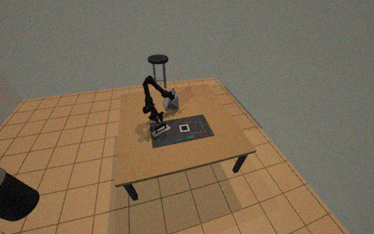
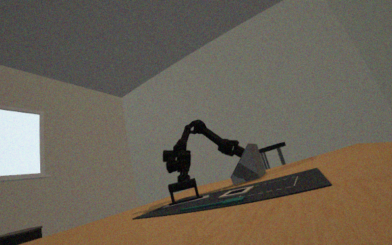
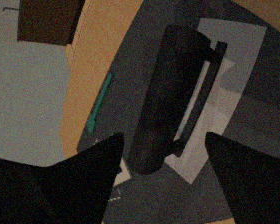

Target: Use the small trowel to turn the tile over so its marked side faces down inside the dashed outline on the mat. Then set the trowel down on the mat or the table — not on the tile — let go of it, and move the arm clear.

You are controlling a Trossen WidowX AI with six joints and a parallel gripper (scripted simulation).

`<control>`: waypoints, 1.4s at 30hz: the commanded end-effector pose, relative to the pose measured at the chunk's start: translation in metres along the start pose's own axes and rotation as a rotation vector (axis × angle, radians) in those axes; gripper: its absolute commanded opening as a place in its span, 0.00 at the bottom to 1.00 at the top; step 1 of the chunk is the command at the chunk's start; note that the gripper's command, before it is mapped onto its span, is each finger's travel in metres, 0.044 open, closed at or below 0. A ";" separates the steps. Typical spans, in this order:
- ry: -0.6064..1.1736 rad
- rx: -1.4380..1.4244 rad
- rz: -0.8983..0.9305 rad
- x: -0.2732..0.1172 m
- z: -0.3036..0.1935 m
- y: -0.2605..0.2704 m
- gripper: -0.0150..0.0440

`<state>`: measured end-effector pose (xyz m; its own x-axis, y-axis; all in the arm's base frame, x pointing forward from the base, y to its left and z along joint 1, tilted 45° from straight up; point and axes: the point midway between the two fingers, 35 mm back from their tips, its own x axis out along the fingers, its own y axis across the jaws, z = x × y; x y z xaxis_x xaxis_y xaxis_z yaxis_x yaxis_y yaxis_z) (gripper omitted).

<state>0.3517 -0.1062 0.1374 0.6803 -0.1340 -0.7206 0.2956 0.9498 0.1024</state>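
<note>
Marked tile (image 1: pixel 184 128) (image 2: pixel 236 191) (image 3: pixel 123 173), marked side up, on a dark mat (image 1: pixel 168 140) (image 2: pixel 312 178) (image 3: pixel 133 57). In the top view, the dashed outline (image 1: pixel 203 126) is right of the tile; left of it, the small trowel (image 1: pixel 161 128) (image 2: pixel 182 185) (image 3: pixel 216 107) lies with its black handle raised, below a fairly wide, empty claw (image 1: pixel 159 122) (image 2: pixel 184 179) (image 3: pixel 164 137). A teal tool (image 1: pixel 185 138) (image 2: pixel 212 205) (image 3: pixel 101 102) lies nearer the worktop's (image 1: pixel 183 160) (image 2: pixel 275 211) (image 3: pixel 103 30) front edge than the tile.

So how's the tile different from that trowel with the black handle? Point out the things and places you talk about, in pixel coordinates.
The tile (image 1: pixel 184 128) (image 2: pixel 236 191) (image 3: pixel 123 175) is square, while the trowel (image 1: pixel 161 128) (image 2: pixel 182 185) (image 3: pixel 161 95) has a longer, narrow plate. The tile is low and flat; the trowel's handle stands up above its plate. The tile shows a dark square inside a pale border, while the trowel pairs a greyish plate with black. Both are on the dark mat (image 1: pixel 158 142) (image 2: pixel 314 178) (image 3: pixel 156 200).
</note>
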 end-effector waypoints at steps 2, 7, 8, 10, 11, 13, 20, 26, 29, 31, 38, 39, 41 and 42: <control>-0.027 0.133 0.045 -0.002 -0.003 0.000 0.76; -0.047 0.263 0.089 -0.005 -0.007 0.000 0.76; -0.048 0.268 0.090 -0.005 -0.007 0.000 0.76; -0.048 0.268 0.090 -0.005 -0.007 0.000 0.76; -0.048 0.268 0.090 -0.005 -0.007 0.000 0.76; -0.048 0.268 0.090 -0.002 -0.007 0.001 0.76; -0.049 0.269 0.087 0.009 -0.005 0.001 0.76; -0.051 0.273 0.085 0.019 -0.004 0.002 0.76; -0.052 0.275 0.084 0.024 -0.004 0.002 0.76; -0.052 0.276 0.084 0.027 -0.004 0.003 0.76; -0.055 0.284 0.081 0.038 -0.003 0.003 0.76; -0.055 0.285 0.081 0.040 -0.003 0.003 0.76; -0.056 0.287 0.080 0.043 -0.003 0.004 0.76; -0.056 0.288 0.080 0.045 -0.003 0.004 0.76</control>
<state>0.3778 -0.1070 0.1055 0.7414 -0.0797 -0.6663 0.4069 0.8430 0.3519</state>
